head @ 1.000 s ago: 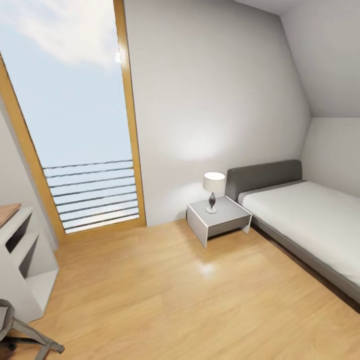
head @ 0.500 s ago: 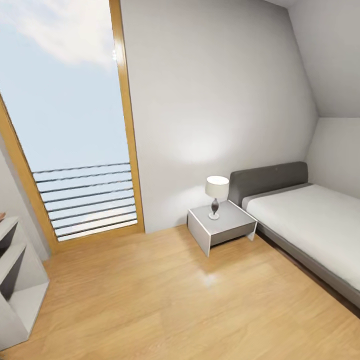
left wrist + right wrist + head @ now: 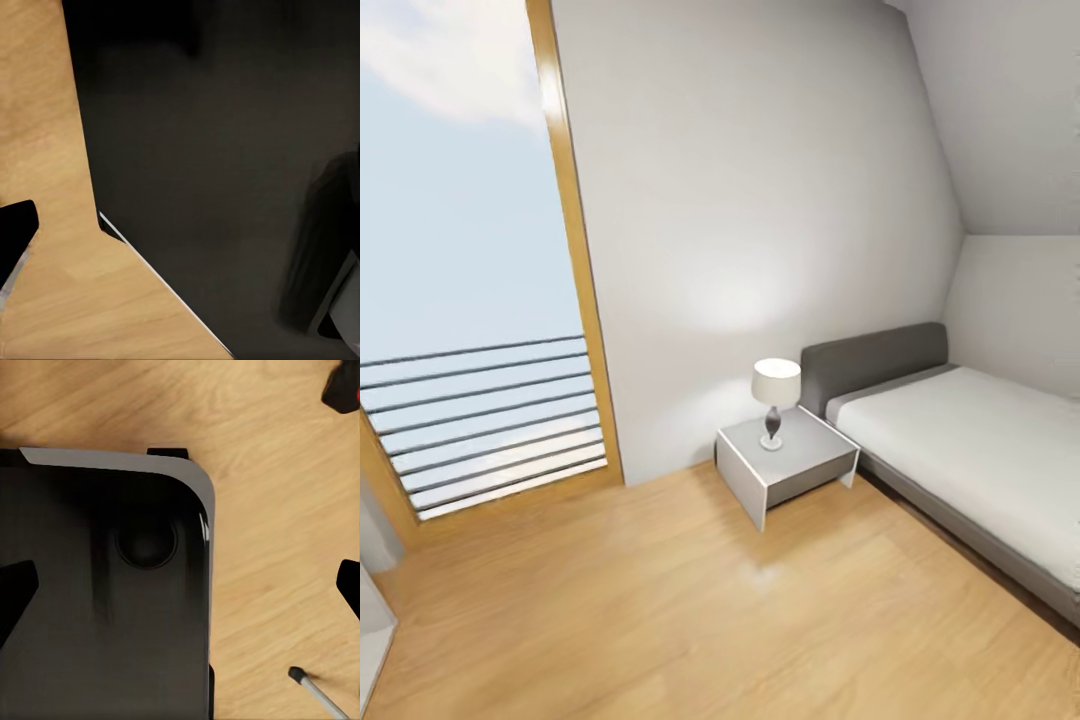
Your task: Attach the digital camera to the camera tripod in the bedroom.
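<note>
The right arm hangs with its wrist pointing straight down at the wood floor. The right gripper is spread wide and holds nothing, its two black fingertips sitting at opposite edges of the wrist view. Directly beneath it lies the rounded corner of a glossy black base with a round recess. Beyond one fingertip, out over the bare floor, a thin silver-grey rod with a black tip is cut off by the frame; it looks like a leg of the camera tripod, though too little shows to be sure. Farther along that side a black-and-red shape is clipped by the corner; it may be the digital camera, but I cannot tell. The left arm also points down. Of the left gripper one black fingertip shows at the frame's edge, so how wide it stands cannot be told. Below it are floor and a broad dark surface, blurred and hard to read. The head view looks across the bedroom at a window, a nightstand bearing a lamp, and a bed.
</note>
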